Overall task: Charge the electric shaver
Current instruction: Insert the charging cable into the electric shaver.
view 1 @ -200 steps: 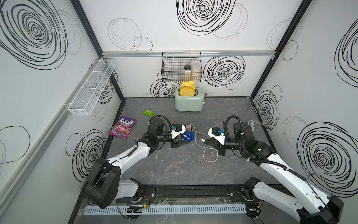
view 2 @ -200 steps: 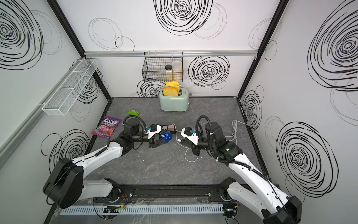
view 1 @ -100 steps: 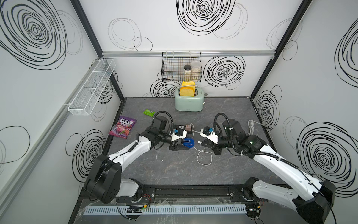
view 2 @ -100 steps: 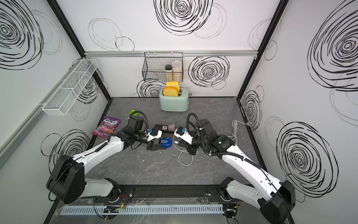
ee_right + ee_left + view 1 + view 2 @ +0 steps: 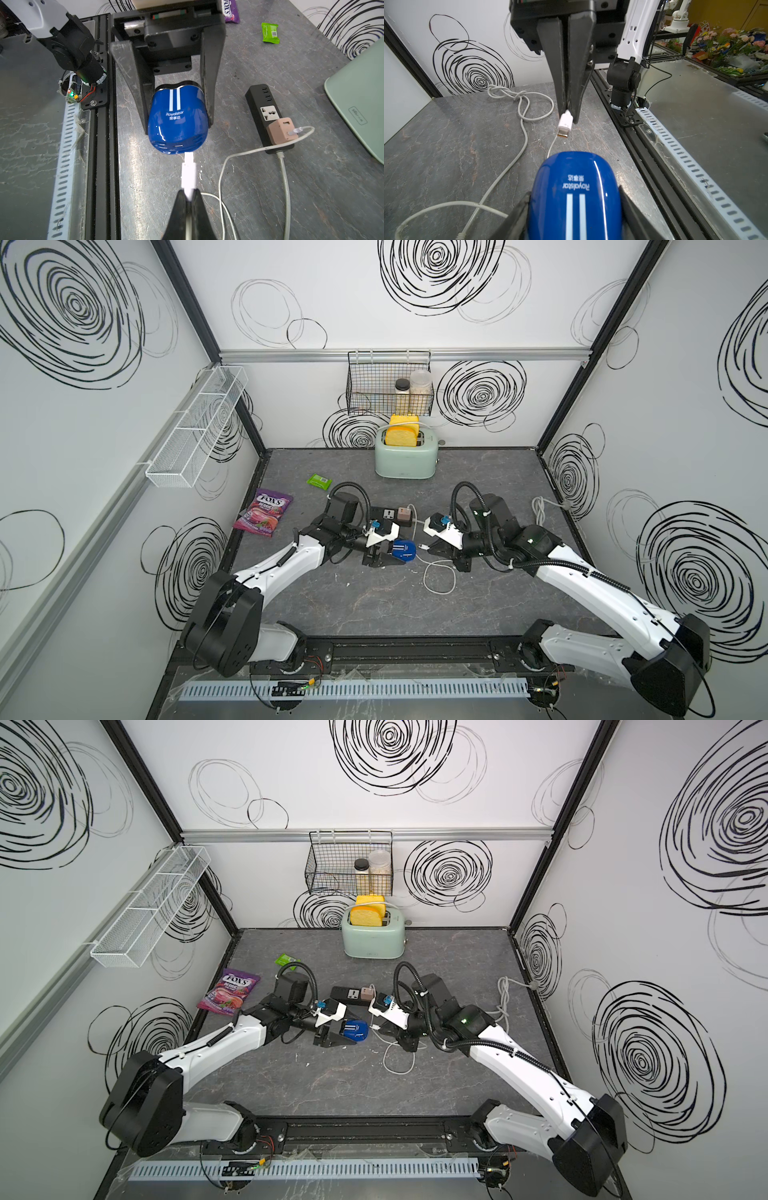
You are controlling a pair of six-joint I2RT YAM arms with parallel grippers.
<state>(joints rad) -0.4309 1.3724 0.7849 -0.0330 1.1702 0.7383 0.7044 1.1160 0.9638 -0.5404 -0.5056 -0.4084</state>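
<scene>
Because my left side has the shaver and my right has the plug, I judge the step in hand to be mating the two. My left arm reaches low and forward over the grey marbled tabletop (image 5: 353, 605) with its wrist roughly level. The left gripper (image 5: 177, 127) stands part-spread, a finger clamped on each flank of the glossy dark-blue electric shaver (image 5: 177, 116). The shaver's rounded end faces my other arm; I cannot tell whether it rests on the table or hangs just above it. Between the arms, the white USB connector (image 5: 565, 122) stops just short of that rounded end, not yet in. Its thin white cable (image 5: 219, 182) loops back to the small pale-pink cube adapter (image 5: 280, 129), seated on the black power strip (image 5: 264, 112). My right gripper (image 5: 568, 112) is pressed together, pinching the connector's rear. The right arm comes in low with its elbow bent and its fingers aimed at the shaver. The next move calls for a short, straight push with the tip lined up on the port slot, while my left side braces against it.
</scene>
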